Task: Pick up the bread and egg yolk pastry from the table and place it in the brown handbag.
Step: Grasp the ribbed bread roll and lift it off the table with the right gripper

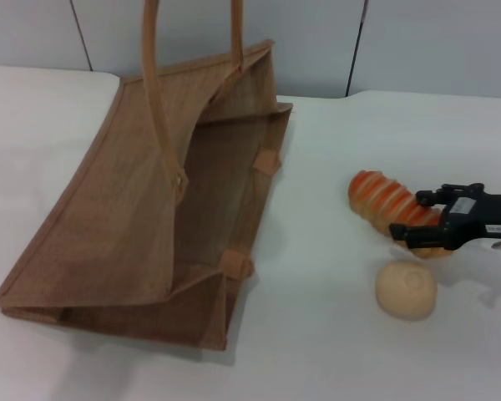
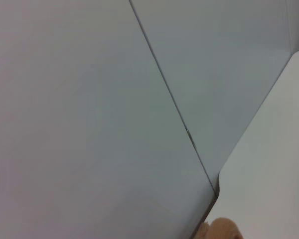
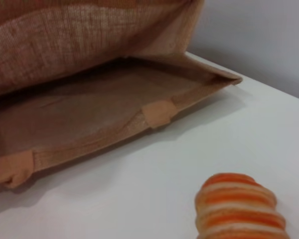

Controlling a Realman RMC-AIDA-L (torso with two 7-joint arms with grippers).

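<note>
The brown jute handbag [image 1: 142, 225] lies on its side over the left half of the desk [image 1: 317, 351], its mouth gaping toward the right and its two tan handles [image 1: 160, 100] arching up toward the far edge. The left hand is not in view.

To the right of the bag, well apart from it, the striped bread [image 1: 382, 200] lies aslant toward the desk's right edge. The right hand [image 1: 417, 215] straddles the loaf's middle, its black fingers parted on either side and not yet pressed in, as far as the head view tells.

Just beside it, toward the near edge, sits the egg yolk pastry [image 1: 407, 289] (round and apt to roll).

The grip looks set near the loaf's middle, but the bread may still pivot or slip as it rises. The lower finger is close to the pastry and could nudge it away. At the bag, the sagging upper wall could catch the loaf.
</note>
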